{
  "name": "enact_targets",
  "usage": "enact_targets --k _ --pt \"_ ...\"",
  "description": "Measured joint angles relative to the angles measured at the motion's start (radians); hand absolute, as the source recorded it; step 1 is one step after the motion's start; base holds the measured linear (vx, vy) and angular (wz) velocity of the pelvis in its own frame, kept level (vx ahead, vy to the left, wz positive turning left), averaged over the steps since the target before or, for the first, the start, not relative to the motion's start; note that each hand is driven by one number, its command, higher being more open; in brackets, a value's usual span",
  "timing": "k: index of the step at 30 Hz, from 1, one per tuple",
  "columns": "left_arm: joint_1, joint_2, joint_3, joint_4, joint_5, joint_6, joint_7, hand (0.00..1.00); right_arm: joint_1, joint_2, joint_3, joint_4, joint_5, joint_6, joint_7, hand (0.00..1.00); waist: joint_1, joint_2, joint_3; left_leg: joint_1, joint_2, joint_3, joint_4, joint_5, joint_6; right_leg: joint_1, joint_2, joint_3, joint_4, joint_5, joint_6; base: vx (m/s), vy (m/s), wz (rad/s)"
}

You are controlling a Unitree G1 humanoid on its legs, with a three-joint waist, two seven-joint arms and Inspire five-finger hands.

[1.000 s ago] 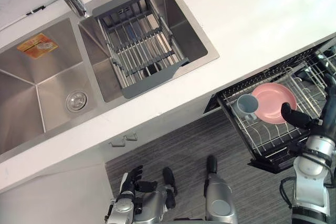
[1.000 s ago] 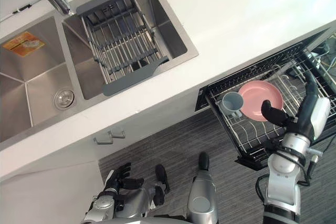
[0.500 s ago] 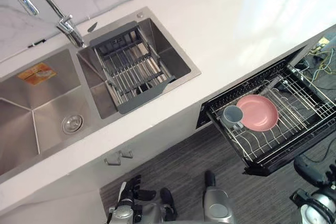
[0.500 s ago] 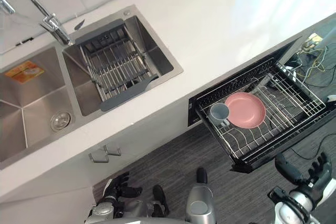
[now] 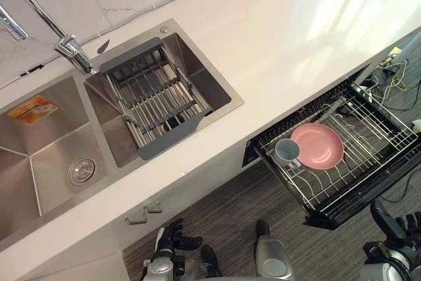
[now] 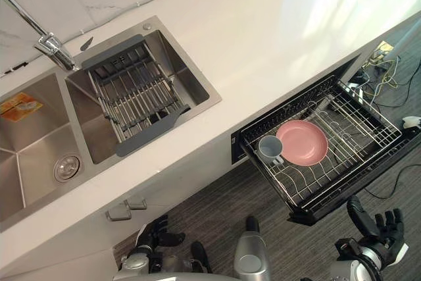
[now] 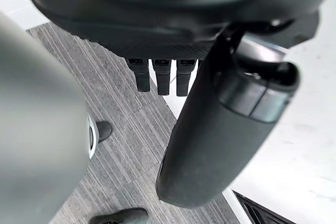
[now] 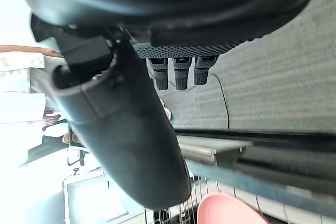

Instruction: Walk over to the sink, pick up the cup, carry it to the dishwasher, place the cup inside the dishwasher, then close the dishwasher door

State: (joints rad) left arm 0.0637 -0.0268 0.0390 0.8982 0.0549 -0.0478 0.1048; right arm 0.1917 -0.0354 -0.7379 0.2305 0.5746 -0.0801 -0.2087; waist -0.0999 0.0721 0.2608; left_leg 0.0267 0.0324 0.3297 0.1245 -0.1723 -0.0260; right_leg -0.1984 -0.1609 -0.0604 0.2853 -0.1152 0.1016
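A grey-blue cup (image 5: 286, 151) stands in the pulled-out dishwasher rack (image 5: 368, 123), right beside a pink plate (image 5: 318, 145). The rack's dark front edge (image 6: 342, 192) juts out below the white counter. My right hand (image 6: 378, 228) is low at the lower right, in front of and below the rack, open with its fingers straight and nothing in it. In the right wrist view the plate (image 8: 231, 211) shows past that hand's thumb. My left hand (image 5: 174, 238) hangs in front of the sink cabinet, relaxed and empty.
A double steel sink (image 5: 39, 156) lies at the left, with a grey drainer rack (image 5: 154, 97) in its right basin and a tap (image 5: 66, 47) behind. The white counter (image 5: 289, 37) runs to the right. Loose cables (image 5: 395, 74) lie on the floor past the dishwasher. A person (image 8: 26, 77) stands beyond it.
The whole picture has shifted, so the camera moved. My right hand has dropped from over the rack beside the plate to low in front of it. The cup stays in the rack.
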Motion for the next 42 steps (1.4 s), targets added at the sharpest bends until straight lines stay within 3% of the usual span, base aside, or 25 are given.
enact_targets --k 6,17,30,42 --pt "0.0 0.003 -0.008 0.0 -0.005 -0.005 -0.003 0.9 -0.048 -0.086 0.064 0.022 0.023 -0.01 0.03 0.9 0.006 0.007 -0.005 -0.018 0.002 -0.023 0.011 0.0 -0.001 -0.01 -0.006 -0.021 0.021 -0.011 -0.004 -0.03 -0.012 0.11" --pt "0.0 0.034 -0.049 0.01 -0.004 -0.016 -0.021 0.9 -0.051 -0.145 0.139 0.073 0.024 -0.044 0.031 0.9 -0.003 0.012 -0.009 -0.038 -0.011 -0.08 -0.006 0.026 0.002 0.002 -0.025 -0.073 0.001 -0.002 0.002 -0.01 0.006 0.15" --pt "0.005 0.085 -0.085 0.023 -0.004 -0.021 -0.024 0.9 -0.249 -0.273 0.378 0.188 0.008 -0.046 0.034 0.9 0.016 0.019 -0.01 -0.129 -0.025 -0.19 -0.033 0.124 0.016 0.03 -0.026 -0.179 -0.155 0.122 -0.01 -0.08 0.011 0.23" --pt "0.004 0.086 -0.086 0.007 -0.017 -0.035 -0.024 0.9 -0.464 -0.353 0.469 0.354 -0.056 -0.045 0.034 0.9 0.054 0.036 0.003 -0.175 -0.025 -0.251 -0.046 0.163 0.015 0.026 -0.023 -0.242 -0.183 0.148 -0.02 -0.05 -0.001 0.16"
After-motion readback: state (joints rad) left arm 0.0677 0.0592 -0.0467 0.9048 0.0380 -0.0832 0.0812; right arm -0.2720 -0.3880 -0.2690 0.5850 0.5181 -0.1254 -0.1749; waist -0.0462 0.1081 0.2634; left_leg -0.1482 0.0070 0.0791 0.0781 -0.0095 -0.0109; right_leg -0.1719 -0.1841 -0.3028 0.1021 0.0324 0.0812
